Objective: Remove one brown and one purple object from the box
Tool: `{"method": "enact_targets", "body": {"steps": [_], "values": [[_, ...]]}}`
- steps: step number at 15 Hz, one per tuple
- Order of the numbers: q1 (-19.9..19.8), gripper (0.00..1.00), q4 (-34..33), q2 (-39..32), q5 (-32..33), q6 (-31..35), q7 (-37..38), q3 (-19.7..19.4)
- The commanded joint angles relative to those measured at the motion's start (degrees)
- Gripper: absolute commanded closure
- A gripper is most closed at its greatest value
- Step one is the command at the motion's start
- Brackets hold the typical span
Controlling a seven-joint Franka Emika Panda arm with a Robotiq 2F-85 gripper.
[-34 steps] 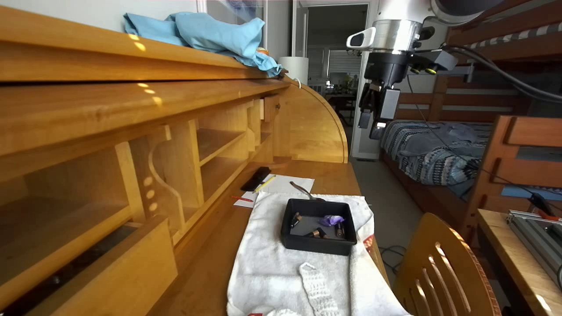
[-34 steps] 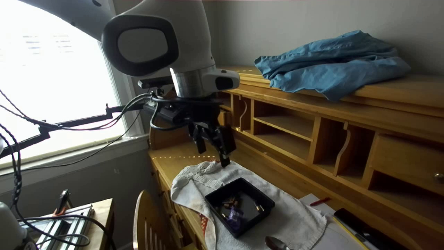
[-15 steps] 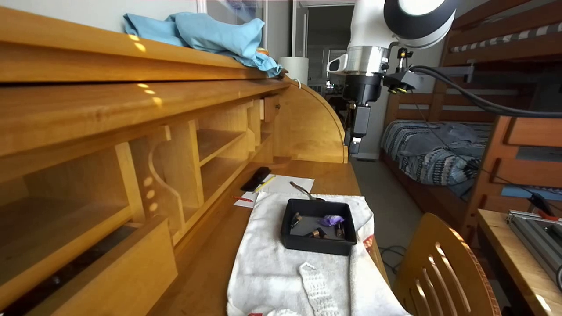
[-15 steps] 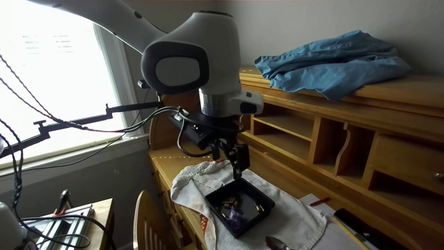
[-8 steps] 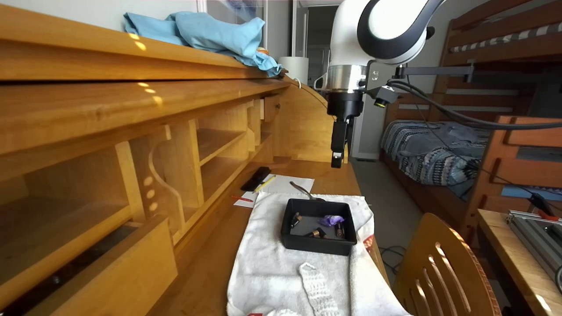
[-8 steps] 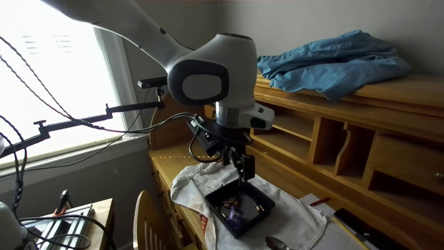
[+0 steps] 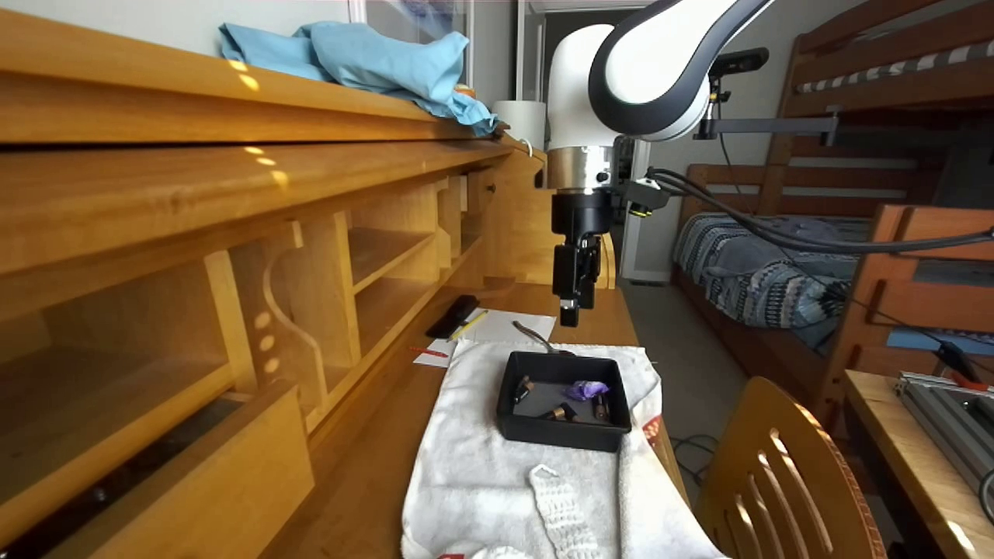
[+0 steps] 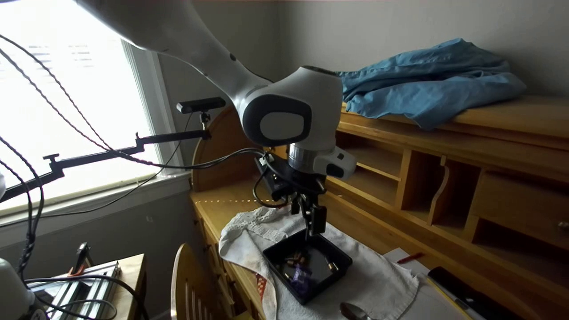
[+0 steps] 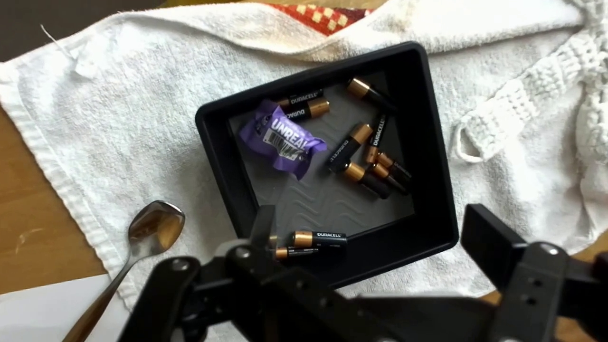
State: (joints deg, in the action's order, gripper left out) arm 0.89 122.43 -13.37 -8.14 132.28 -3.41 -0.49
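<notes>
Overhead, the arm (image 8: 318, 104) bends so that the claw (image 9: 370, 223) points downward, raised over the black box (image 9: 439, 147), released, its fingers (image 9: 491, 237) spread wide. Round-cornered, with wavy ridges across its floor, the box sits on a white terry towel (image 9: 142, 133) covering part of the wooden tabletop (image 9: 28, 228). Inside lie one crinkled purple wrapped piece (image 9: 287, 142) and at least ten cylindrical batteries (image 9: 351, 145) with shiny copper-brown ends. One metal spoon (image 9: 156, 228) rests near the box.

Spoon (image 9: 149, 237) partly on white towel (image 9: 142, 95); yellow pencil (image 7: 468, 325) on paper (image 7: 497, 328); blue cloth (image 8: 431, 86) atop wooden desk (image 7: 373, 450).
</notes>
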Motion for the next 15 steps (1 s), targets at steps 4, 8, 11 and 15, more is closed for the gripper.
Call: {"method": "enact_targets", "body": {"steps": [4, 8, 11, 15], "values": [[-0.2, 0.0, -2.9, -5.5, -0.1, 3.0, 0.9, 1.6], [-0.4, 0.0, -3.5, -7.5, -0.7, 3.7, 1.0, 2.3], [-0.1, 0.0, -4.1, -8.9, -0.1, 3.2, 1.8, 2.4], [0.3, 0.0, -4.4, -10.7, 0.1, 3.8, 3.3, 2.3]]}}
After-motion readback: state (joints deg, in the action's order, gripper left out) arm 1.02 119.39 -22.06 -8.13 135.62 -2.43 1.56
